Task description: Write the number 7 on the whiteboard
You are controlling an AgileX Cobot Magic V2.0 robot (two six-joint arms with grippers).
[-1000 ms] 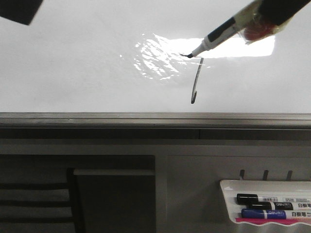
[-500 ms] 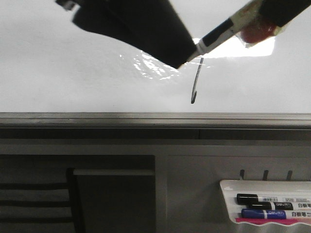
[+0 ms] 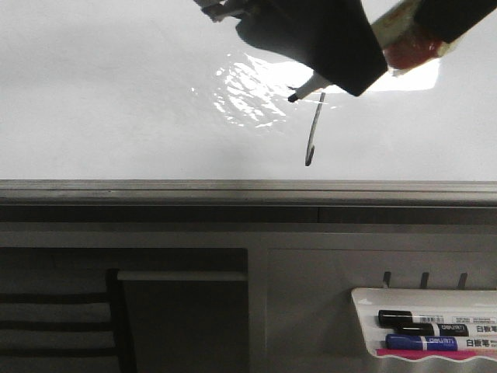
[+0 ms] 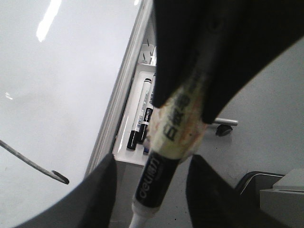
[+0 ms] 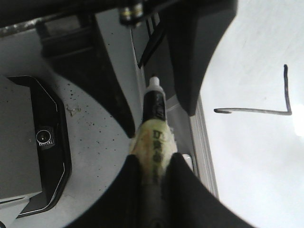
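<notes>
- The whiteboard filled the upper front view, its grey edge rail running across below, with a bright glare near the centre.
- The number 7 sat just at 4 o'clock of the glare: a long slanted stem hooked at its foot, its short top bar partly hidden by the marker tip.
- The right tool was clamped on a black marker, whose tip was held clear of the top of the 7.
- The left tool had its fingers spread wide either side of that marker.
- At 5 o'clock, a white marker tray held spare markers.
</notes>
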